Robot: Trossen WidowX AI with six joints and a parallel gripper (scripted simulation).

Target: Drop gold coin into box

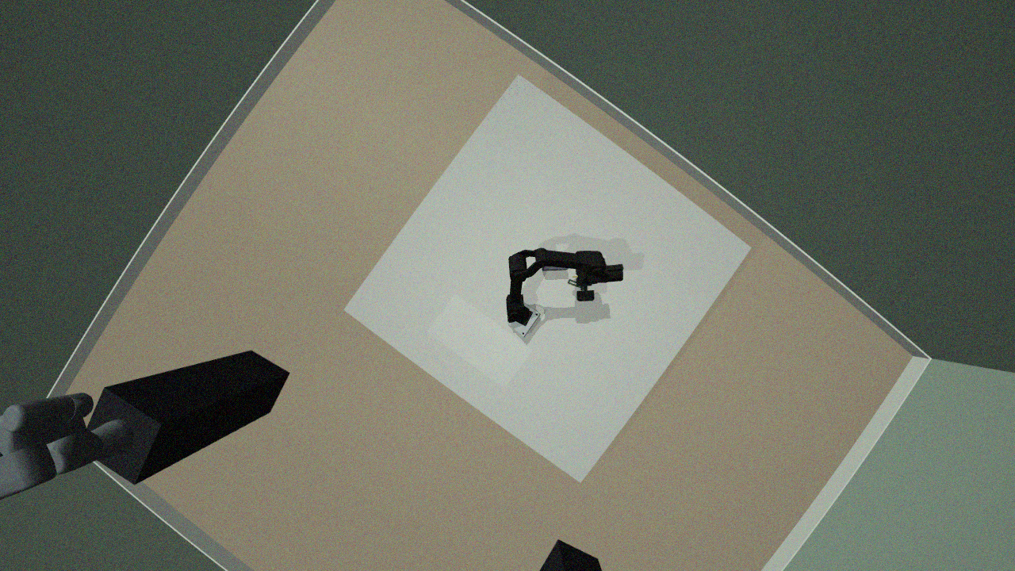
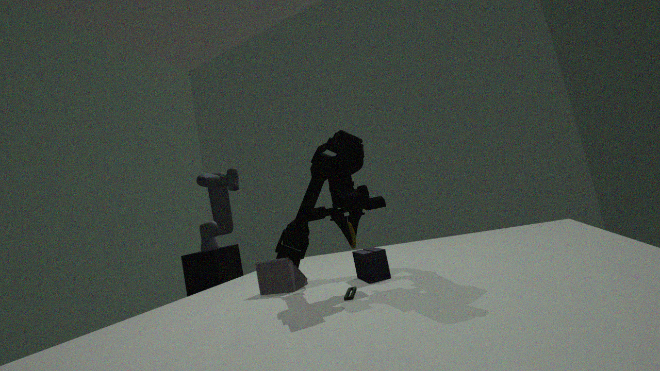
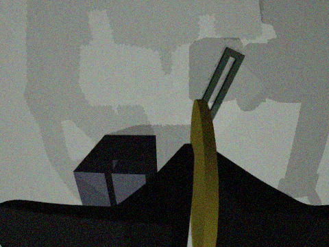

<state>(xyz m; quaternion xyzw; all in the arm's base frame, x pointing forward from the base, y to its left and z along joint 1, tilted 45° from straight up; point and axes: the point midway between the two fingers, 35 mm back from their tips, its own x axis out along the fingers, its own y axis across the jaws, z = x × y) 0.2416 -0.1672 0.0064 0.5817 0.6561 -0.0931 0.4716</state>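
Observation:
My gripper point(image 2: 348, 225) point(image 3: 194, 151) point(image 1: 573, 279) is shut on the thin gold coin point(image 2: 351, 234) point(image 3: 204, 188), which it holds edge-down in the air. The closed grey box point(image 2: 372, 265) point(image 3: 131, 156) point(image 1: 584, 293) stands on the white table. In the exterior view the coin hangs just above and a little left of the box's top. In the wrist view the box sits low and left of the coin, with a dark slot line on its lighter face. The dark-green holder point(image 2: 350, 292) point(image 3: 235, 52) lies empty on the table in front of the box.
The arm's grey base block point(image 2: 277, 275) point(image 1: 526, 328) stands left of the box. A second grey robot arm point(image 2: 217, 203) point(image 1: 35, 433) stands on a black pedestal point(image 2: 212, 268) point(image 1: 191, 404) off the table's far left side.

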